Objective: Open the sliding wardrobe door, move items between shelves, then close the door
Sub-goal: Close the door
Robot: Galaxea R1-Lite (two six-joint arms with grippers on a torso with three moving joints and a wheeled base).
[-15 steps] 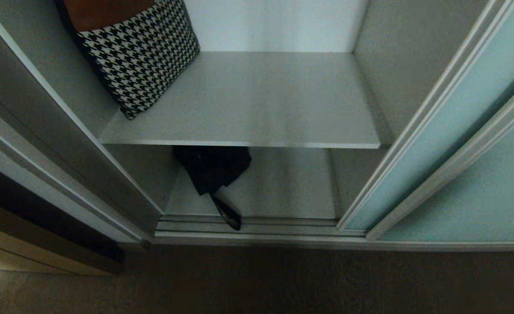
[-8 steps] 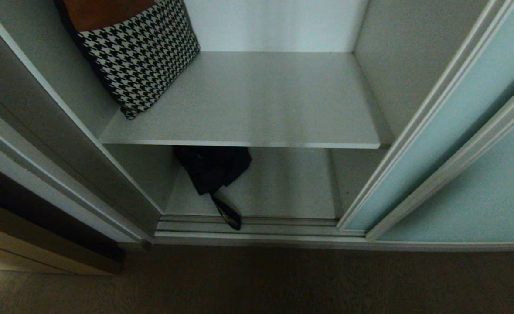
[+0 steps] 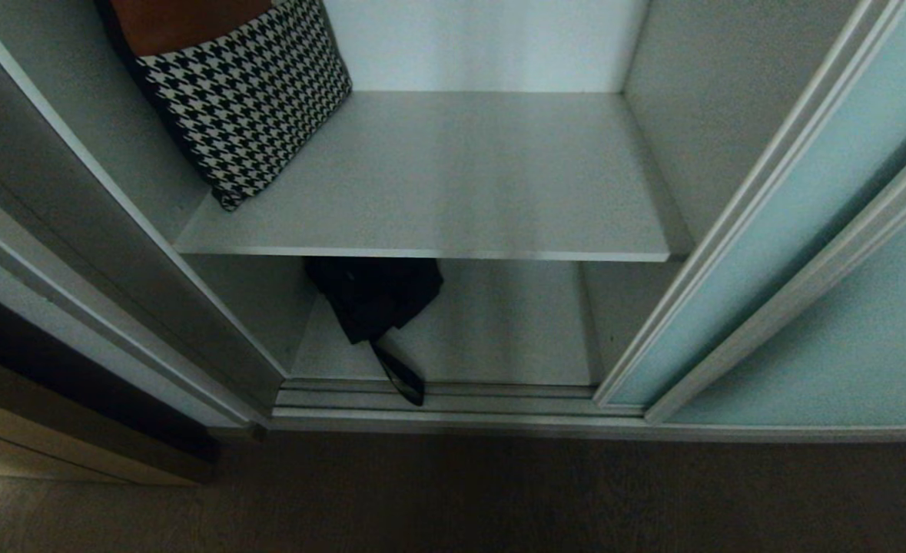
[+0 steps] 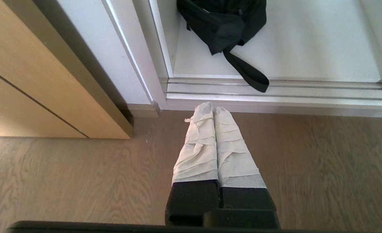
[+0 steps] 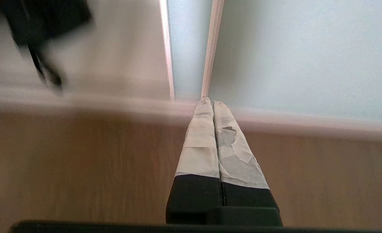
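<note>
1. Head view: the sliding wardrobe door (image 3: 768, 230), a tall panel of frosted pale blue-green glass in a slim silver frame, stands pushed to the right, leaving the wardrobe open. The upper shelf (image 3: 453, 184), a flat pale grey-white board, carries a black-and-white houndstooth cushion with a brown top (image 3: 245, 100) leaning in its left corner. On the lower shelf (image 3: 499, 330) lies a black textured bag (image 3: 372, 296), partly under the upper board, with its strap (image 3: 403, 376) trailing over the silver floor track (image 3: 437, 399). Neither arm shows here.
2. Left wrist view: the left gripper (image 4: 213, 111) hangs above the brown wood-grain floor (image 4: 64, 181), its two tape-wrapped fingers (image 4: 200, 145) pressed together on nothing, just short of the track. The bag lies beyond it; a beige wooden cabinet front (image 4: 32, 90) stands beside the wardrobe frame.
3. Right wrist view: the right gripper (image 5: 209, 103) likewise has its fingers closed and empty, pointing at the foot of the glass door, with the bag blurred off to one side.
</note>
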